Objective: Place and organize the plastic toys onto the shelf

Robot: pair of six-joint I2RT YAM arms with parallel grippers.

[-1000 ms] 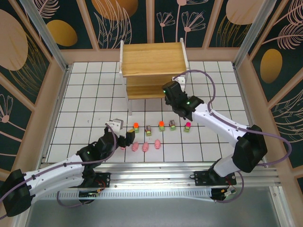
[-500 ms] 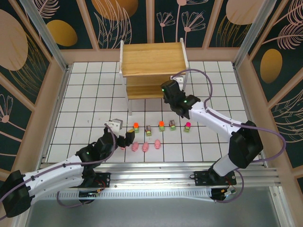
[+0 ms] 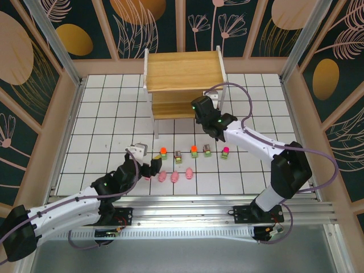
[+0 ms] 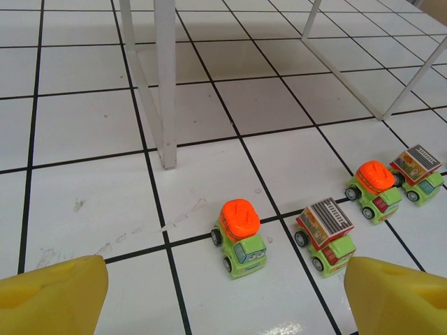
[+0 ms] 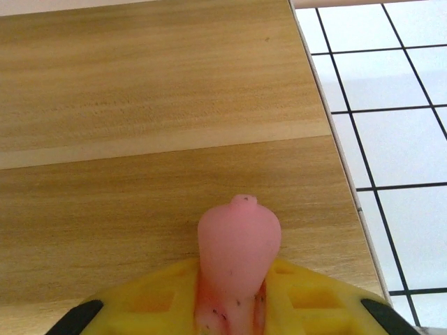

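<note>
Nearer the shelf now, the right pincer clamps a smooth pink pig above its pale wood; the left pincer gapes wide over the white-tiled bench, leafy dark walls around.

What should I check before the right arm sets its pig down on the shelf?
1. Grip: right gripper shut on the pink pig: ok.
2. Position: pig over the shelf wood, inside its right edge: ok.
3. Landing spot: wood ahead of the pig bare of other toys: ok.
4. Contact: pig touching the board: cannot tell.
5. Other arm: left gripper open, holding nothing, low near the orange-topped vehicle, apart from the shelf: ok.
</note>
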